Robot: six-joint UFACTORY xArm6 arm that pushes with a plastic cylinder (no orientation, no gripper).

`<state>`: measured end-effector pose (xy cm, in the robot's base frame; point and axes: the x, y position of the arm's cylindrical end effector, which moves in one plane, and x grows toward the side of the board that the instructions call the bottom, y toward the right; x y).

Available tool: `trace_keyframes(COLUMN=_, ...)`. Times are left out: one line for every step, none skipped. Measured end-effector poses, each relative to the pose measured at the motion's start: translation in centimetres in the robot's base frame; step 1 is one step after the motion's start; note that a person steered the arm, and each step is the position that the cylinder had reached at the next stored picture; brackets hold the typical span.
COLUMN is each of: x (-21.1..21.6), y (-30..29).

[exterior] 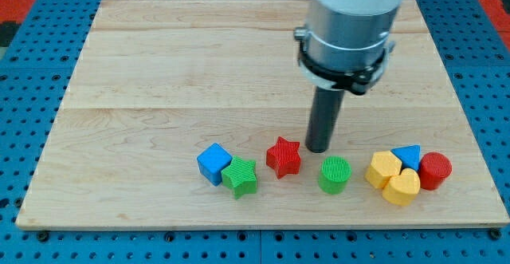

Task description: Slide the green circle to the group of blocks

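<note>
The green circle (334,175) lies near the board's bottom edge, right of centre. My tip (318,148) rests on the board just above and slightly left of it, between it and the red star (284,156), close to both. To the right sits a tight group: a yellow hexagon (383,169), a yellow heart (402,187), a blue triangle (407,155) and a red cylinder (435,171). A small gap separates the green circle from the yellow hexagon.
A blue cube (213,163) and a green star (240,176) touch each other at the view's lower left of centre. The wooden board (159,72) lies on a blue pegboard; its bottom edge runs close below the blocks.
</note>
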<state>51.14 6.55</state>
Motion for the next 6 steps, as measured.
trace_keyframes(x=0.0, y=-2.5)
trace_keyframes(x=0.5, y=-2.5)
trace_keyframes(x=1.3, y=-2.5)
trace_keyframes(x=2.3, y=-0.6)
trace_keyframes(x=2.7, y=0.4)
trace_keyframes(x=3.0, y=5.6)
